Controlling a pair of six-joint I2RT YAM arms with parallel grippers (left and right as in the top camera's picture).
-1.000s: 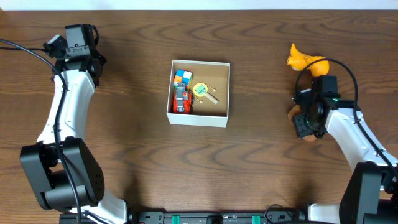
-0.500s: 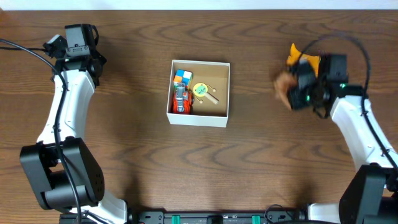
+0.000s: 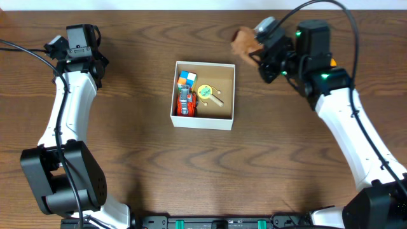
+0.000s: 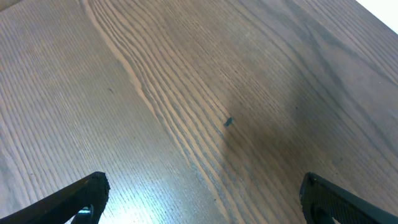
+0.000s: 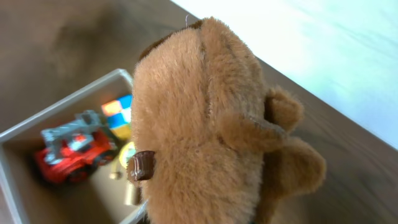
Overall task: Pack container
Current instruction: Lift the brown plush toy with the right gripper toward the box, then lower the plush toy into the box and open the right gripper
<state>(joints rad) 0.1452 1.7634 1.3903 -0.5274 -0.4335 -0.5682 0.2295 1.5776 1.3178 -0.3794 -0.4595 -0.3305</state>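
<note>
The container (image 3: 202, 121) stands on the brown wooden tabletop (image 3: 127, 165), about in the middle between the two arms. It is open at the top, with white walls and a brown inside. Three small things lie in its left half and middle: a many-coloured cube (image 3: 186, 78) at the far left corner, a red and grey toy vehicle (image 3: 184, 102) just below the cube, and a round yellow toy (image 3: 205, 92) just right of them. The right end of the inside is bare.

The right hand (image 3: 255, 48) holds a brown plush toy (image 3: 243, 42) at its tip, beside the far right corner of the container and outside its rim. In the right wrist view the plush fills the middle of the picture and hides the fingers, so I cannot tell how far they are closed on it.

The left hand (image 4: 202, 200) is well apart from the container, over the far left part of the tabletop. Its two fingertips stand wide apart and there is nothing between them.
</note>
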